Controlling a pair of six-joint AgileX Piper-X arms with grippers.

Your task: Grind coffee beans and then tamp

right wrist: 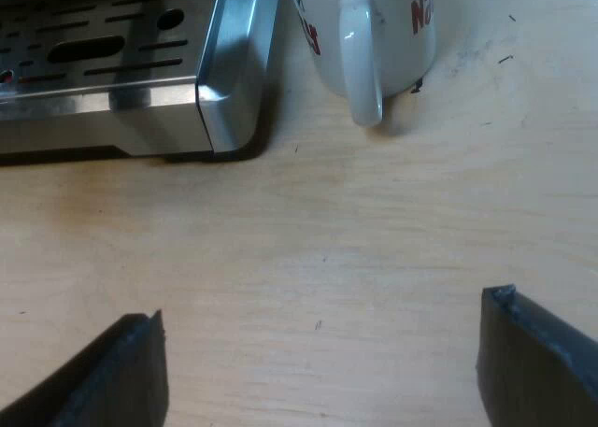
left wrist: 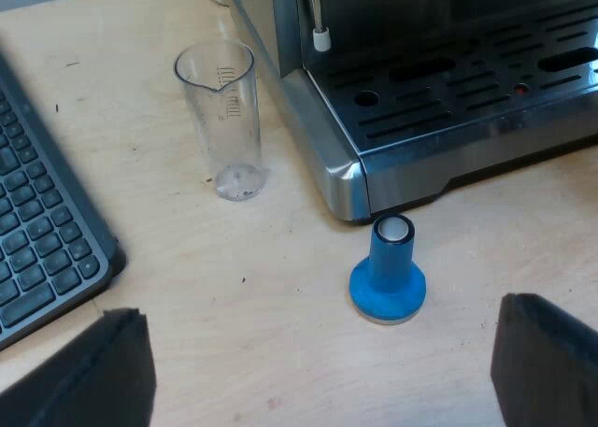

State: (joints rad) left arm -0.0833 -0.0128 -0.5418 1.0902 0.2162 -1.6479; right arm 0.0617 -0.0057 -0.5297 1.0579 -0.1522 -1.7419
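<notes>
On the pale wooden tabletop [left wrist: 234, 287] stands a brushed stainless-steel espresso machine [left wrist: 448, 100], its slotted drip tray [left wrist: 486, 86] facing the left arm. A dark, flat keyboard [left wrist: 37, 231] lies well apart from the machine. A white ceramic mug [right wrist: 374, 25] with red lettering stands just beside the machine's other front corner, handle turned toward the right arm. A clear, graduated plastic measuring glass [left wrist: 224, 119] stands upright near the machine's side wall and appears empty.

Task item: a blue tamper [left wrist: 388, 273] with a flared base and a pale cap on top stands upright on the tabletop, just beside the drip tray's corner and not touching it.

Left pincer [left wrist: 322, 362]: black fingers spread wide with nothing between them, hovering over bare tabletop near the tamper. Right pincer [right wrist: 322, 362]: likewise spread wide and empty, over bare tabletop near the mug.

Assessment: the tamper is judged rigid, compact and probably bottom-heavy. Its blue surface looks matt and should give fair grip. The round neck could twist between flat fingers. The recommended hold is the narrow cylindrical neck just above the flare, with the fingers square on opposite sides. The wide base offers a poor hold. Grinding appears not yet begun.
</notes>
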